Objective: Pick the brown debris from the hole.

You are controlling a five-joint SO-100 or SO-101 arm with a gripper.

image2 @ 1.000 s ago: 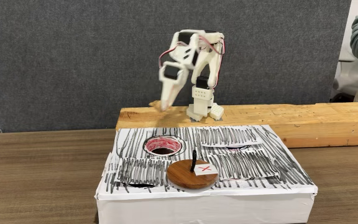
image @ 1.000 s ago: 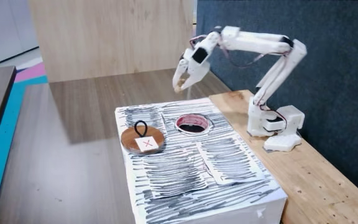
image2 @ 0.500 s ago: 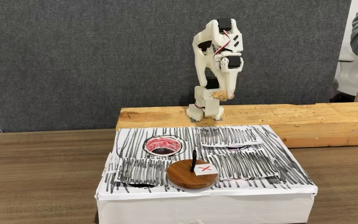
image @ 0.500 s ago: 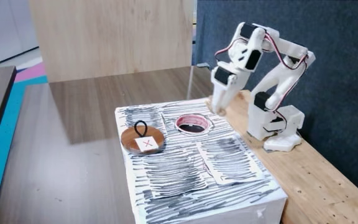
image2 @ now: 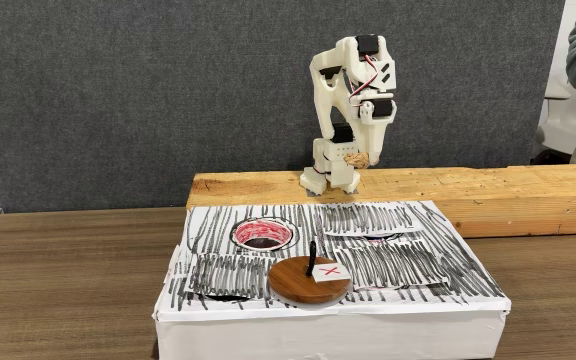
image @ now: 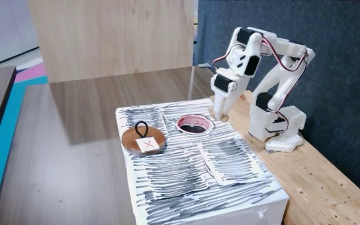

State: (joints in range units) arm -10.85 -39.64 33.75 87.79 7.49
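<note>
The white two-finger gripper (image2: 357, 160) hangs pointing down above the wooden plank (image2: 488, 190), its fingers pinched on the tiny light-brown lumpy debris (image2: 356, 159). The round dark hole with a pinkish-red rim (image: 193, 124) sits nearby in the white black-streaked box top (image: 230, 156), near the gripper (image: 219, 114).

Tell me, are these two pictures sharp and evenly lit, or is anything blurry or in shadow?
In the fixed view from the box's corner, soft even light, a broad faint shadow on the floor left of the box, and the gripper slightly soft. In the fixed view from the front, flat light, a crisp disc, and the brown debris small but visible.
</note>
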